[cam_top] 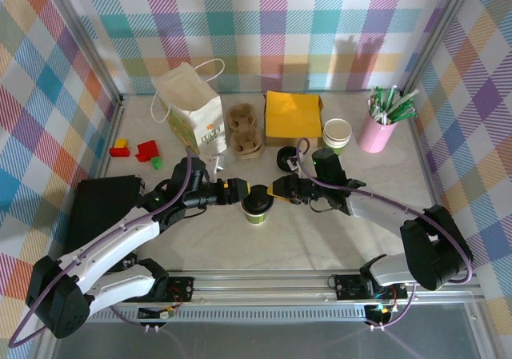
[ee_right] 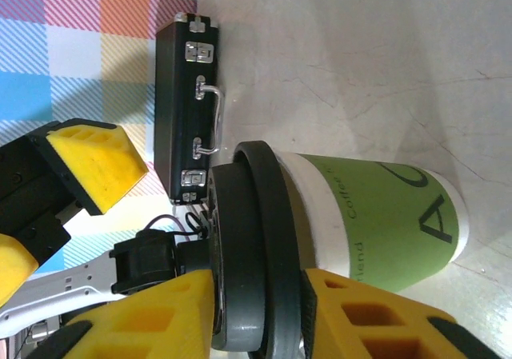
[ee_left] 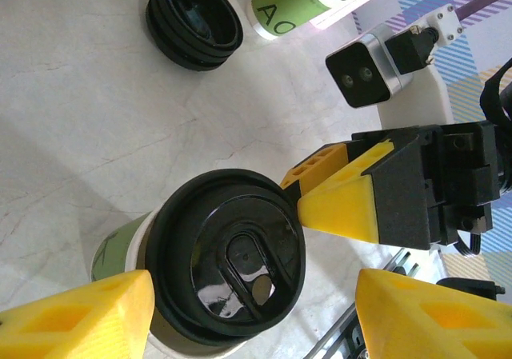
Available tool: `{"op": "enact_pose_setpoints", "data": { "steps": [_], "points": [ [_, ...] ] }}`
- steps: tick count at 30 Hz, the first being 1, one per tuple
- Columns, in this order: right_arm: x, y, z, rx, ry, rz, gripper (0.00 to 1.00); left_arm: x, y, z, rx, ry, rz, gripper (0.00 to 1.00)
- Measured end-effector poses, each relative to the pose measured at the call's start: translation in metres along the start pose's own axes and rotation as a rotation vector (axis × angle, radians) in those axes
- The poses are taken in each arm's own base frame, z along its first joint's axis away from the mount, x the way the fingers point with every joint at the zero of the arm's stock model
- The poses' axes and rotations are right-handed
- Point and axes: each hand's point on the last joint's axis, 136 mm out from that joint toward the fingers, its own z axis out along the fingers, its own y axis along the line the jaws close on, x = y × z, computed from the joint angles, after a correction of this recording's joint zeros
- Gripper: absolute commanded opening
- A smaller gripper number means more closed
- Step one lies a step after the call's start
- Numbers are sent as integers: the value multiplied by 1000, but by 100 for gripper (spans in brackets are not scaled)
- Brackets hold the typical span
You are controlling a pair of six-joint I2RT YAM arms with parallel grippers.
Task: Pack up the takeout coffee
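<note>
My left end effector [cam_top: 239,189] stood partly open beside the takeout coffee [cam_top: 258,205], holding nothing, probably to steady it upright on the worktop [cam_top: 320,243]. My right end effector [cam_top: 275,189] was partly open around the lid [ee_left: 224,263] rim, with no firm grip, I judged.

Black-lidded, green-banded takeout coffee [cam_top: 258,203] stands upright on the table [cam_top: 304,243].

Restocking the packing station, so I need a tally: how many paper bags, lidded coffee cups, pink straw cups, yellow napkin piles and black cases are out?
Paper bag: 1
Lidded coffee cup: 1
Pink straw cup: 1
Yellow napkin pile: 1
Black case: 1
Total: 5
</note>
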Motion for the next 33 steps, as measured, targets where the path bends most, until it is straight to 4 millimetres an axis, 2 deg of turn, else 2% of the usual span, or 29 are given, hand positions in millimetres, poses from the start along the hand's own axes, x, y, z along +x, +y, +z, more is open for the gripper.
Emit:
{"op": "enact_pose_setpoints", "data": {
  "steps": [14,22,33],
  "points": [
    [5,-10,6,49,21,9,43,2,4,3,-11,8,-9,66],
    [10,-2,13,90,43,-41,46,9,16,8,-64,36,-6,66],
    [14,6,18,159,63,-102,53,11,23,8,-100,41,-2,68]
  ]
}}
